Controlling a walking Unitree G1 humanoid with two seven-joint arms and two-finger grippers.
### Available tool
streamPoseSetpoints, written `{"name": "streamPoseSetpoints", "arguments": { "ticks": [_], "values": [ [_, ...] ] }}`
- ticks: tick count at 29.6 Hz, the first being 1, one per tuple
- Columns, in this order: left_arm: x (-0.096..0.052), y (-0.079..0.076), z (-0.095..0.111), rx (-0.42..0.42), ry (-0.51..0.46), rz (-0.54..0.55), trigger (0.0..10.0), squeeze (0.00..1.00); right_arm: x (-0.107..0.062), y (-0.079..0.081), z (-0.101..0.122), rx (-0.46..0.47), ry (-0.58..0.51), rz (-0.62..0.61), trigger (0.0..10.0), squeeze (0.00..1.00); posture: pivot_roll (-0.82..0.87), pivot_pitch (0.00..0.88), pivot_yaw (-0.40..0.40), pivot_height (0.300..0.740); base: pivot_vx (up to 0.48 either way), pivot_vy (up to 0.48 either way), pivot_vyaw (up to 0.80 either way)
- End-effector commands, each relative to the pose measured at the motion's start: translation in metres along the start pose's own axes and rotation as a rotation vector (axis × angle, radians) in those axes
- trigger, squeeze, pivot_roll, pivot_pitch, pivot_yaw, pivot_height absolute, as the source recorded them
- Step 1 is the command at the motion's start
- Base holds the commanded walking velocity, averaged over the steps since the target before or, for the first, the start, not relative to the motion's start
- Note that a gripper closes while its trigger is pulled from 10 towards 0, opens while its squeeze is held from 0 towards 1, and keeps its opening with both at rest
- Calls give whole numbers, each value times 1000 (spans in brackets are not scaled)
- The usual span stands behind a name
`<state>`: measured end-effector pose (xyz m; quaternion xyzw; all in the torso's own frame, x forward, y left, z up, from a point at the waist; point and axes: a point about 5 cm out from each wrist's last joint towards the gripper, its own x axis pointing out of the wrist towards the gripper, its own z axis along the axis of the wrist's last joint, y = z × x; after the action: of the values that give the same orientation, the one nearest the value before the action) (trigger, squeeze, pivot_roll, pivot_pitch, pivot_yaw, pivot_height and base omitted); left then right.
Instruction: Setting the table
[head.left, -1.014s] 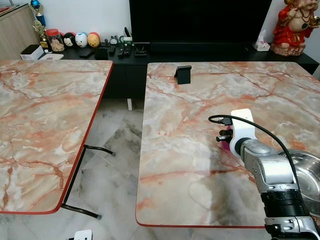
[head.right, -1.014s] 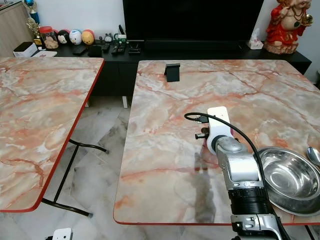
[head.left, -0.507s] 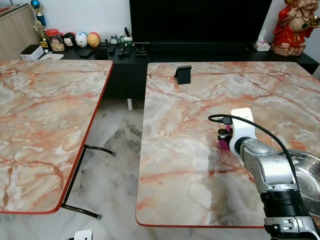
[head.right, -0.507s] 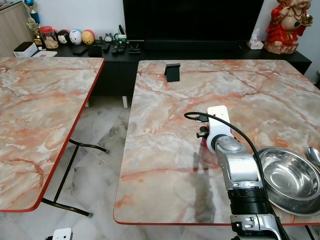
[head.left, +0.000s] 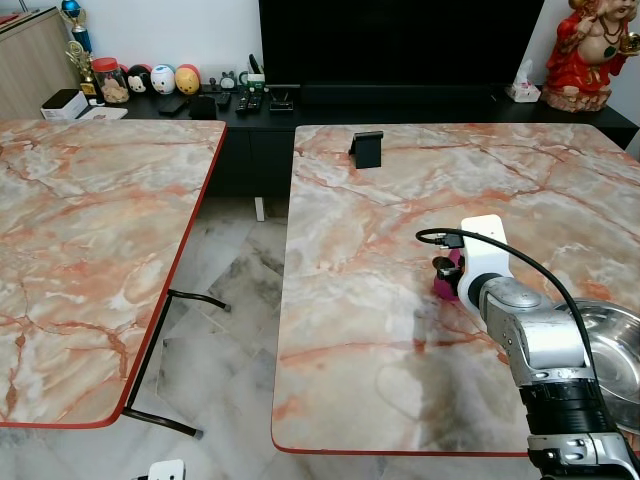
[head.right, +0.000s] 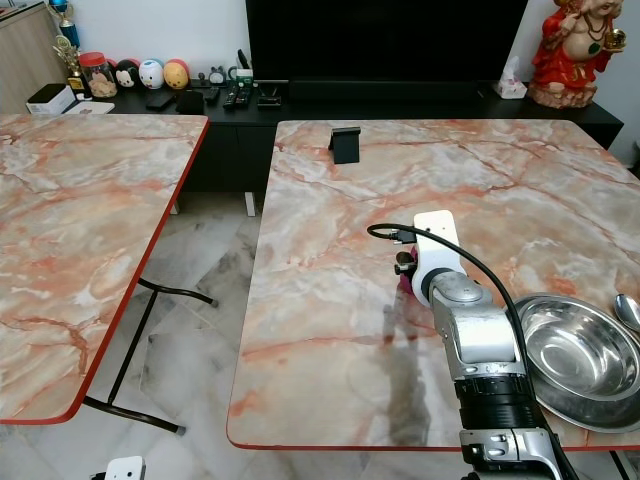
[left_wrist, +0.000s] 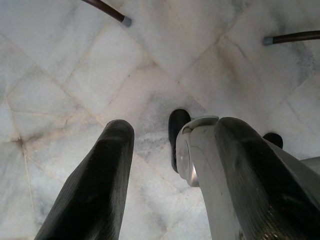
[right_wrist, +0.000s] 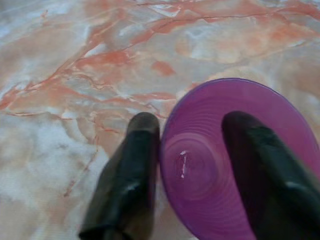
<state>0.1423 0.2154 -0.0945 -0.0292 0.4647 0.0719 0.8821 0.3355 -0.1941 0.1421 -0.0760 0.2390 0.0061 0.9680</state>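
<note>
Right gripper (right_wrist: 192, 170) is clamped on the rim of a purple cup (right_wrist: 235, 160): one black finger on the outside of the wall, the other down inside the mouth, wall pinched between them. From the head views the cup (head.left: 443, 283) shows as a small magenta patch under the wrist, low over the right-hand marble table (head.left: 380, 330), roughly mid-table; can't tell if its base is touching the top. Right arm reaches forward from the near right edge, black cable looped over the white wrist housing. Steel bowl (head.right: 580, 355) sits on the same table just right of the forearm, near the front edge, with a spoon (head.right: 628, 310) at the frame edge just beyond it. Small black stand (head.left: 367, 149) is upright near the far edge of that table, well apart from the cup. Left gripper (left_wrist: 170, 180) hangs idle over the pale tiled floor (left_wrist: 75, 75), fingers spread apart, holding nothing. Second marble table (head.left: 90, 250) is off to the left across a gap of floor. Behind both, a low black cabinet (head.left: 400, 105) with a dark TV, small clutter on the left and a red figurine (head.left: 590, 50) on the right.
</note>
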Motion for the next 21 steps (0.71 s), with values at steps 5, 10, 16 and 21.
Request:
{"name": "streamPoseSetpoints", "arguments": {
  "ticks": [5,10,16,21],
  "values": [
    [0,2,-2,11,16,-2,10000,0,2,4,-1,-2,3,16,10000,1000,-128,0,-11,719,0,0,0],
    [0,2,-2,11,18,-3,10000,0,2,5,0,-13,-16,17,10000,0,-128,0,-11,719,0,0,0],
    [0,2,-2,12,18,-2,10000,0,2,10,6,-3,-60,30,10000,0,-126,0,-11,719,0,0,0],
    [0,2,-2,11,18,-1,10000,0,2,11,10,13,-91,38,10000,0,-127,0,-10,719,0,0,0]
  ]
}}
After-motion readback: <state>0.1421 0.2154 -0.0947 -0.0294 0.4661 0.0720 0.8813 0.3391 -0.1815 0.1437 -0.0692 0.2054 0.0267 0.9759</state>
